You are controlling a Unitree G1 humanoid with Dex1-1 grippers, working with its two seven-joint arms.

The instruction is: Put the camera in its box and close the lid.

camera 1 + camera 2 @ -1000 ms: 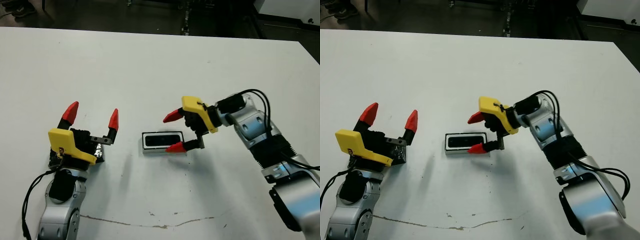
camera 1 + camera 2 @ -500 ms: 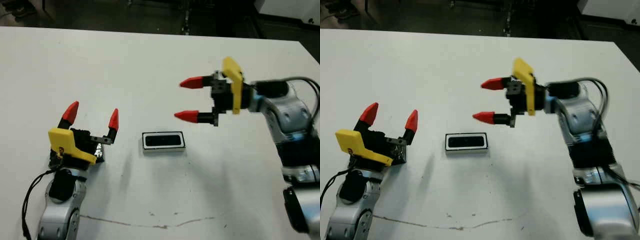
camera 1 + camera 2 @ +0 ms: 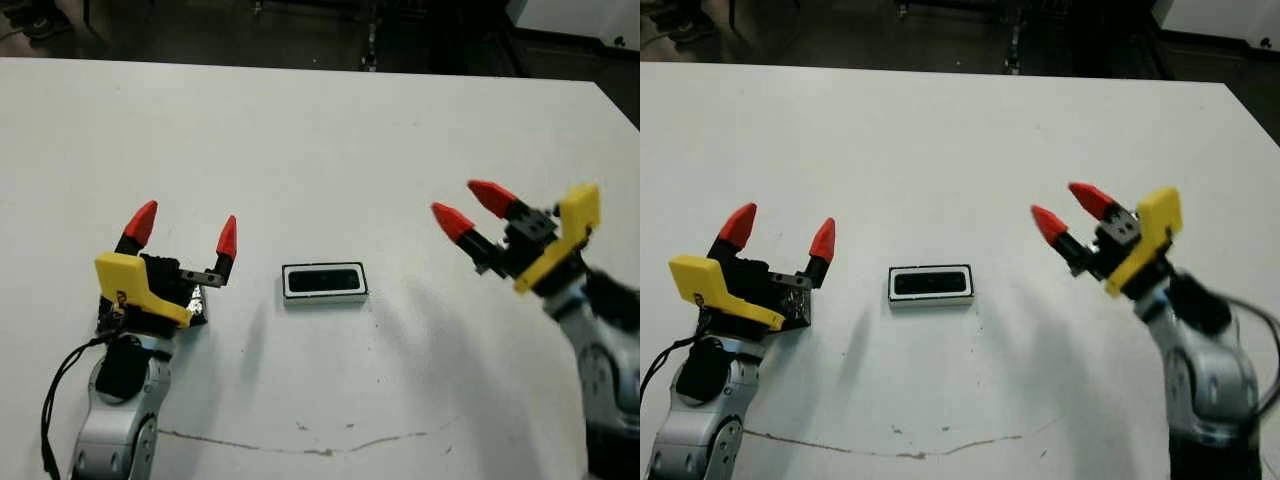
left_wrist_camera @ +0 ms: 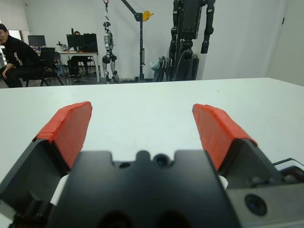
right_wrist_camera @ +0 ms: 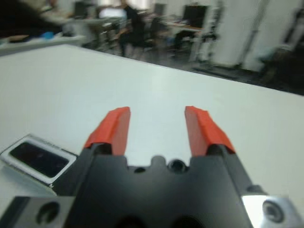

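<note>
Two hands, left hand (image 3: 183, 229) and right hand (image 3: 469, 206), spread apart above the white table (image 3: 320, 130).

One box (image 3: 324, 282) lies on the one white table (image 3: 320, 130), and one camera (image 3: 325, 279) sits inside it as a dark block. One lid (image 3: 187, 305) shows as a black glossy patch, mostly hidden under the left arm. Two grippers are in view, the left gripper (image 3: 183, 231) and the right gripper (image 3: 472, 209), each with two red-tipped fingers, four in all. Seated people show beyond the table.
</note>
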